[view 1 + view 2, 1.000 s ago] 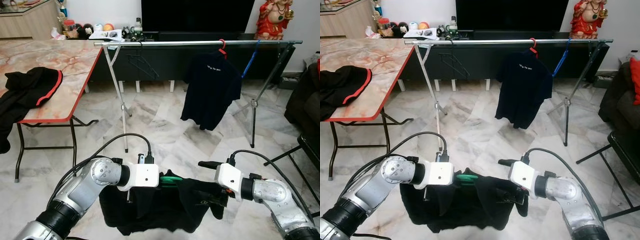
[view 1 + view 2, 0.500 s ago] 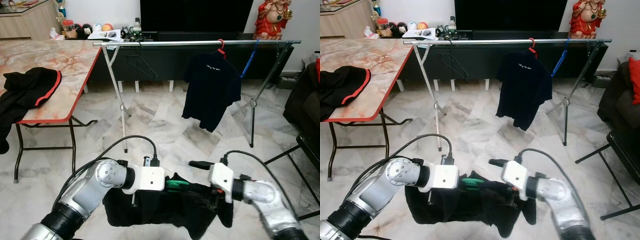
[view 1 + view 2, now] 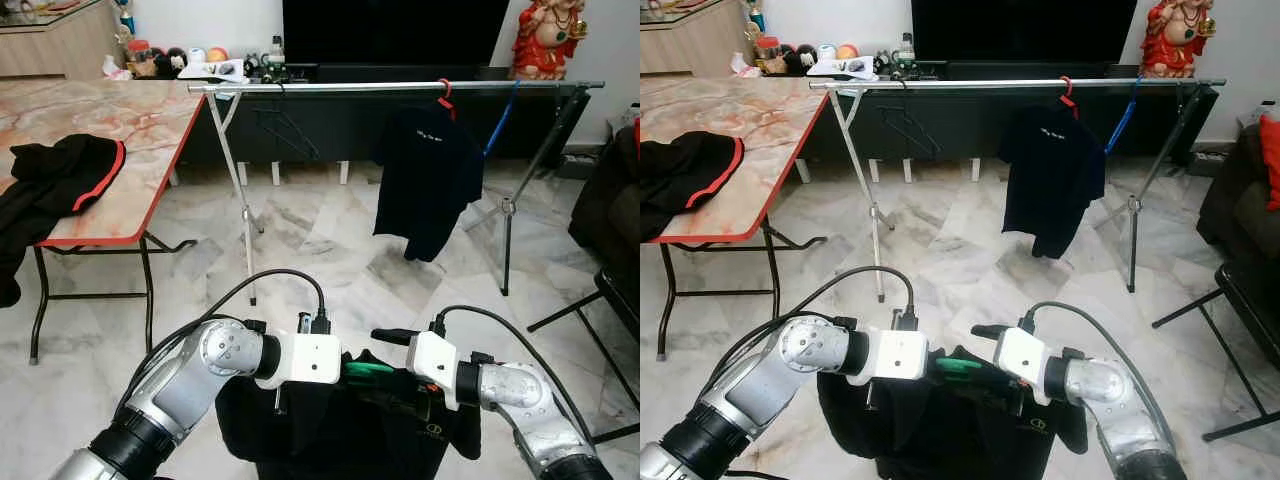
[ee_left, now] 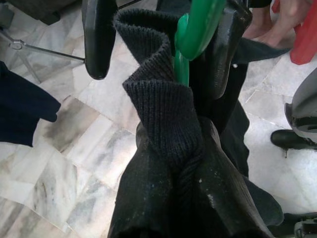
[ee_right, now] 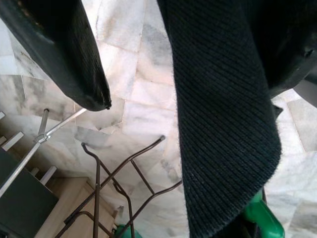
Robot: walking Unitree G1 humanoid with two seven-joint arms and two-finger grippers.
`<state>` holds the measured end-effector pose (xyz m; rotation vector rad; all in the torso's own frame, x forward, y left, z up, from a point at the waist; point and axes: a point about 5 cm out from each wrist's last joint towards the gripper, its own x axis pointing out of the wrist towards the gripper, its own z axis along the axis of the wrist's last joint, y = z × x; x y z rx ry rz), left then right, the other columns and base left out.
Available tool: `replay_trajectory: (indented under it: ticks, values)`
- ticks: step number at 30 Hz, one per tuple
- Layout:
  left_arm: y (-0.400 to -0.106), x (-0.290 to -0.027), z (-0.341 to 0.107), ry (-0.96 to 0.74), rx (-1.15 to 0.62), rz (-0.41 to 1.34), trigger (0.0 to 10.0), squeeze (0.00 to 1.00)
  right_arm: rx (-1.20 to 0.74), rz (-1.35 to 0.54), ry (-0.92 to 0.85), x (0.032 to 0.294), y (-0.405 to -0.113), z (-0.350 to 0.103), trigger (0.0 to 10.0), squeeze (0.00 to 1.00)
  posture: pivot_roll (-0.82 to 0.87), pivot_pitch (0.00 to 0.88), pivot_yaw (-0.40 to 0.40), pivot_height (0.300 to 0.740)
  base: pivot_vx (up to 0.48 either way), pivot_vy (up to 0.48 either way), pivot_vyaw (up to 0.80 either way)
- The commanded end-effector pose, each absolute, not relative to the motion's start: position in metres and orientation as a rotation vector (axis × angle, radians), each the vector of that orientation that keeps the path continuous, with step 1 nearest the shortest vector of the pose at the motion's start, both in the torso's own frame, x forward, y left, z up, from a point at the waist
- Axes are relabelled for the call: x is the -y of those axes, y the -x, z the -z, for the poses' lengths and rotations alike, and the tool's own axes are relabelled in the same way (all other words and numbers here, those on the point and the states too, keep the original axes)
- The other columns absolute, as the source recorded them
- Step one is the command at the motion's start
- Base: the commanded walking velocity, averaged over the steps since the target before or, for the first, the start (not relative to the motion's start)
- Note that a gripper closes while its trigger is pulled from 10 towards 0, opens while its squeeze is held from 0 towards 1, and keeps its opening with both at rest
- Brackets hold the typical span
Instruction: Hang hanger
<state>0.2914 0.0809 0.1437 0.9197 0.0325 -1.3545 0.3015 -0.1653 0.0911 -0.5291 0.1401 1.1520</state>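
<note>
My left gripper [image 3: 350,368] is held low in front of me, shut on the ribbed collar [image 4: 163,109] of a black garment [image 3: 330,430]. The garment hangs bunched below both grippers. In the left wrist view a green hanger [image 4: 198,29] lies beyond the fingertips [image 4: 96,39]. My right gripper [image 3: 395,358] is close on the right and open, with the black fabric [image 5: 223,99] draped between its fingers [image 5: 64,54]. The silver clothes rail [image 3: 330,88] stands across the room ahead.
On the rail hang a black T-shirt [image 3: 430,170] on a red hanger, a blue hanger [image 3: 500,125] and an empty dark hanger [image 3: 285,125]. A marble-top table [image 3: 120,130] with a black-and-red garment [image 3: 60,175] stands on the left. A dark sofa [image 3: 610,200] is on the right.
My two grippers have come closer together, and the black garment now hangs more bunched between them. The T-shirt on the rail has turned a little on its hanger.
</note>
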Motion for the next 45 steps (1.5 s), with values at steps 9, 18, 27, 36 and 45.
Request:
replay_trajectory:
  ticks: [9,18,27,36,45]
  values:
    - [-0.2903,-0.0779,-0.1520,-0.919,0.011,1.357,10.0,0.00,-0.136,-1.132,0.486,0.1674,-0.3027,-0.0907,0.0,0.00,0.09,0.061,-0.004,0.740,0.000,0.000,0.00]
    - [-0.2897,-0.0789,-0.1515,-0.917,0.005,1.360,10.0,0.00,-0.127,-1.113,0.462,0.1697,-0.3036,-0.0919,0.0,0.00,0.09,0.065,-0.002,0.740,0.000,0.000,0.00]
    - [-0.2892,-0.0789,-0.1513,-0.916,0.003,1.366,10.0,0.00,-0.124,-1.122,0.453,0.1693,-0.3025,-0.0912,0.0,0.00,0.09,0.061,0.000,0.740,0.000,0.000,0.00]
    - [-0.2884,-0.0786,-0.1511,-0.916,0.004,1.371,10.0,0.00,-0.123,-1.122,0.445,0.1686,-0.3018,-0.0905,0.0,0.00,0.09,0.053,0.004,0.740,0.000,0.000,0.00]
    - [-0.2873,-0.0783,-0.1501,-0.913,0.003,1.380,10.0,0.00,-0.125,-1.129,0.440,0.1676,-0.3011,-0.0895,0.0,0.00,0.09,0.047,0.005,0.740,0.000,0.000,0.00]
